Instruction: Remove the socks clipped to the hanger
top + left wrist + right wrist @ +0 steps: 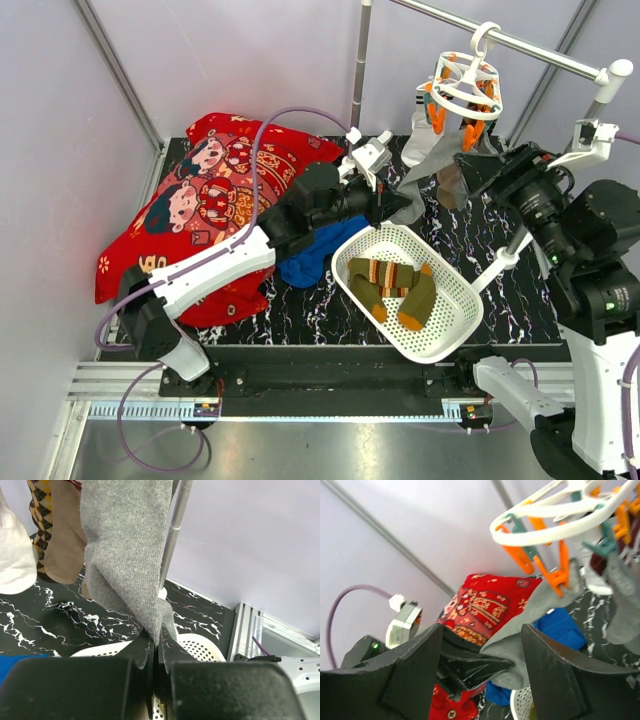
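the plain grey sock (125, 555), soft and fine-knit, hangs stretched from an orange peg (555, 575) of the white ringed hanger (467, 88). below the hanger, the left gripper (156, 642) pinches the sock's lower end, jaws pressed together on it. the right gripper (485, 665), just beside the hanger, has its jaws spread and holds nothing. a white sock (12, 555) and a brown checked sock (40, 515) dangle under the hanger too.

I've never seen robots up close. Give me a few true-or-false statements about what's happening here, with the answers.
1. The left gripper is shut on the grey sock. True.
2. The right gripper is clamping a sock. False: its jaws stand open, gripping nothing.
3. Olive-green socks lie in the white basket. True.
4. The hanger lies on the table. False: it hangs from the rail.
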Robot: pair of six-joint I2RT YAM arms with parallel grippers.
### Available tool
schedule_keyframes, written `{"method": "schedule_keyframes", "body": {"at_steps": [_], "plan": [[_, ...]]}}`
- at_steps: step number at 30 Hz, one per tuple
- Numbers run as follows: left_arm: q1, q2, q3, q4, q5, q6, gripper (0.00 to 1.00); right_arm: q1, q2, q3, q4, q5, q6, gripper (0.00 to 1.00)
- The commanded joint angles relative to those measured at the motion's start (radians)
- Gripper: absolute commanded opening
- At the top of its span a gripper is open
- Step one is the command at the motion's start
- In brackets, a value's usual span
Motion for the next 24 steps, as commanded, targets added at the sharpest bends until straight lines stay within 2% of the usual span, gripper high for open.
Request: {"method": "schedule_keyframes", "body": {"at_steps": [1, 7, 13, 24], "plan": [[0.0, -0.082, -0.023, 0.066, -0.011, -0.008, 0.0, -0.002, 0.061, 0.121, -0.135, 0.112, -0.087, 0.73], [0.0, -0.097, -0.04, 0.09, -0.008, -0.024, 0.0, -0.002, 0.133, 0.221, -0.191, 0.165, -0.133, 0.73], [0.0, -0.114, -0.063, 0.112, -0.017, -0.031, 0.0, -0.002, 0.182, 0.243, -0.217, 0.233, -0.155, 0.73], [-0.011, -0.149, -0.095, 0.147, -0.02, -0.053, 0.0, 0.001, 0.236, 0.3, -0.205, 0.24, -0.186, 0.71]]}}
